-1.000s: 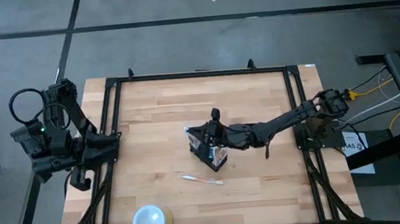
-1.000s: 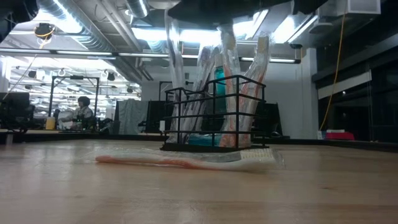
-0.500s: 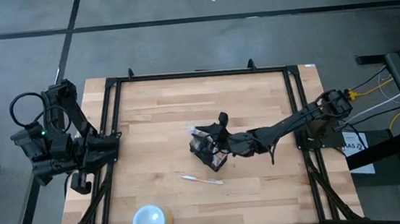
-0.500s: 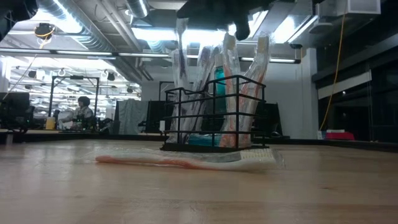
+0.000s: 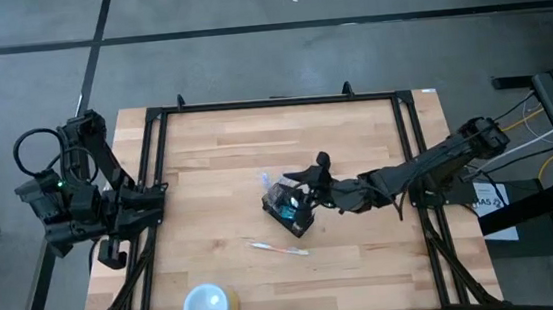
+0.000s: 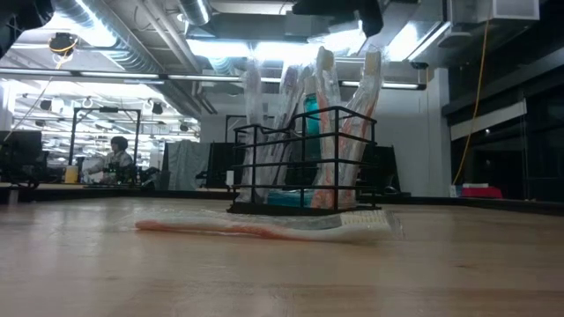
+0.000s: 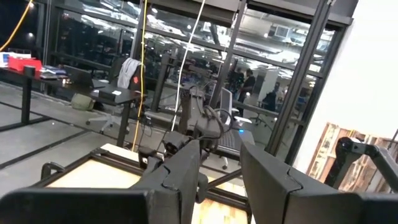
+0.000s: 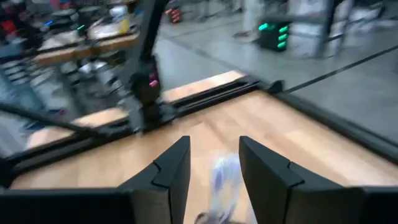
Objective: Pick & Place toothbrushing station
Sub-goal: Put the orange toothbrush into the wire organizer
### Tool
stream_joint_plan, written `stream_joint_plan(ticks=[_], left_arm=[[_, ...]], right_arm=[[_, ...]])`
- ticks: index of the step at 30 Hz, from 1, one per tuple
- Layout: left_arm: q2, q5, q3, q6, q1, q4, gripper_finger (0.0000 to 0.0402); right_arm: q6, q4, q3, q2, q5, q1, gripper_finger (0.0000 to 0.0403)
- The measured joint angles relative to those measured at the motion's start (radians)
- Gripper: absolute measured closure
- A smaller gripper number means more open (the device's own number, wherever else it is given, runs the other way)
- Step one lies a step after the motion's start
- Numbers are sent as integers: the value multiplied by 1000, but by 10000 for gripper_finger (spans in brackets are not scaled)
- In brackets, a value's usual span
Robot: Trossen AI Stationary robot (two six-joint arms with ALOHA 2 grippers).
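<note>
Your right gripper (image 5: 311, 179), fingers parted and holding nothing, sits just right of the toothbrushing station (image 5: 288, 205) standing on the table (image 5: 207, 161) at frame centre, so judge placement done, one toothbrush (image 5: 278, 246) left out below.

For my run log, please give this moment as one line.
caddy: on table centre, free | right pincer: open, beside caddy | left pincer: open, parked at left table edge | loose toothbrush: flat on table

Right end effector (image 5: 304, 185) open, mid-table
</note>
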Motion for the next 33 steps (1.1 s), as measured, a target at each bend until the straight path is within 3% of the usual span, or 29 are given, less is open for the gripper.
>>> stream_joint_plan(ticks=[3, 5, 9, 13, 20, 22, 25, 27, 29, 33], left_arm=[[0, 1, 0, 2, 3, 3, 288], [-1, -1, 0, -13, 8, 3, 288], [10, -128, 0, -42, 5, -3, 288], [25, -149, 0, -50, 5, -4, 288], [75, -129, 0, -92, 77, -5, 288], [97, 41, 0, -127, 132, -3, 288], [153, 434, 29, -210, 258, -8, 288], [197, 571, 80, -268, 355, -76, 288], [223, 598, 141, -392, 443, -311, 288], [303, 739, 298, -842, 653, -978, 288]], right_arm=[[3, -16, 5, -10, -79, -21, 263], [3, -12, 15, -26, -55, -21, 263], [0, -10, 15, -63, -69, -1, 263], [15, -45, 15, -125, -107, 53, 263], [76, -120, 15, -248, -11, 154, 263], [75, -106, 15, -276, 12, 172, 263], [36, -51, 15, -313, 14, 194, 263], [-4, -23, 15, -333, 14, 209, 263], [-47, -16, 15, -351, 11, 223, 263], [-100, -15, 15, -405, 11, 249, 263]])
